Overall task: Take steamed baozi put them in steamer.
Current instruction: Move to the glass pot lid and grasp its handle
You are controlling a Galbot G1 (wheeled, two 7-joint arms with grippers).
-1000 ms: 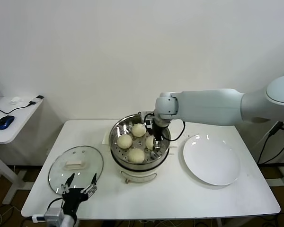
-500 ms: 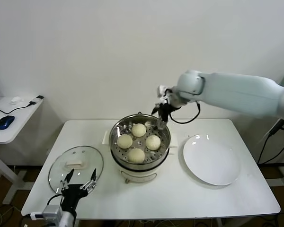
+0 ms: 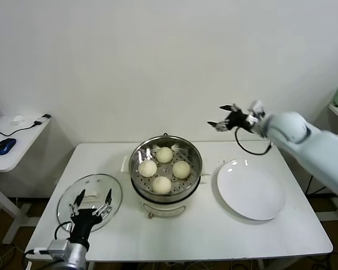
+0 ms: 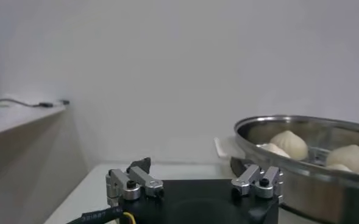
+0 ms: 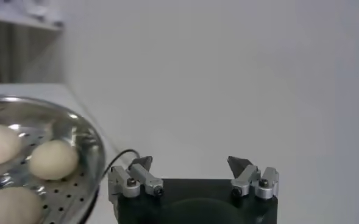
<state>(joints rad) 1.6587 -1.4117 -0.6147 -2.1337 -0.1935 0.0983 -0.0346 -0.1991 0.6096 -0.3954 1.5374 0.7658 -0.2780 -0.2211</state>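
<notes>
Buns: I count four steamed baozi (image 3: 164,169) and all of them sit on the holey tray inside the steamer (image 3: 166,173).
Steamer: it stands in the middle of the white worktop (image 3: 203,236), with no lid on.
Plate: the white plate (image 3: 250,190) just beside the steamer has nothing on it, so I see no bun left to carry.
Right pincer: my right pincer (image 3: 230,117) is up in the air, above the gap between steamer and plate, spread wide and holding nothing.
Left pincer: my left pincer (image 3: 92,201) is rising slowly, well above the front part of the worktop, over the glass lid (image 3: 90,198), also spread and holding nothing.
Done so far: I think the job of moving buns is finished.
Left to do: nothing for the buns; maybe only parking the right arm.
</notes>
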